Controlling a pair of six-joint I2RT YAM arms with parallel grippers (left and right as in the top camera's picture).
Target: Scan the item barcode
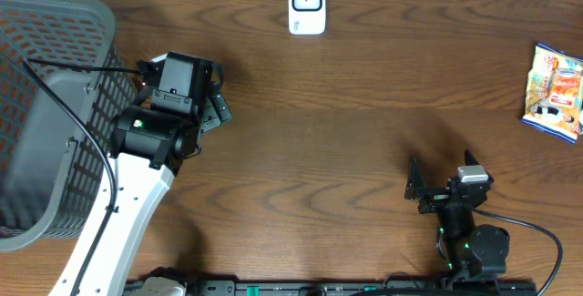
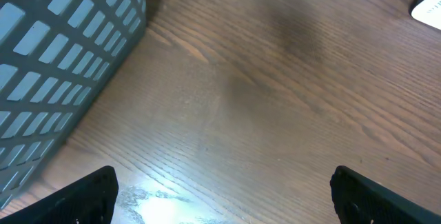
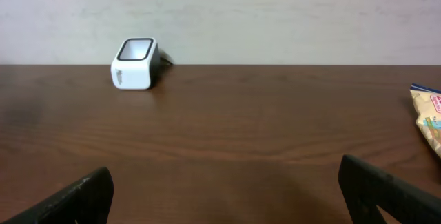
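Observation:
The item, a colourful snack packet [image 1: 554, 91], lies flat at the table's right edge; the right wrist view shows it [image 3: 428, 117] at far right. A white barcode scanner [image 1: 307, 5] stands at the back middle of the table, also in the right wrist view as the scanner [image 3: 136, 63]; a corner of the scanner [image 2: 428, 7] shows in the left wrist view. My left gripper [image 1: 223, 94] [image 2: 224, 200] hovers open over bare wood beside the basket, holding nothing. My right gripper [image 1: 442, 170] [image 3: 227, 196] is open and empty near the front right, well short of the packet.
A large grey mesh basket [image 1: 46, 114] fills the left end of the table, its wall [image 2: 62, 58] close to my left fingers. A pale wall runs behind the table's back edge. Bare brown wood lies between scanner, packet and both grippers.

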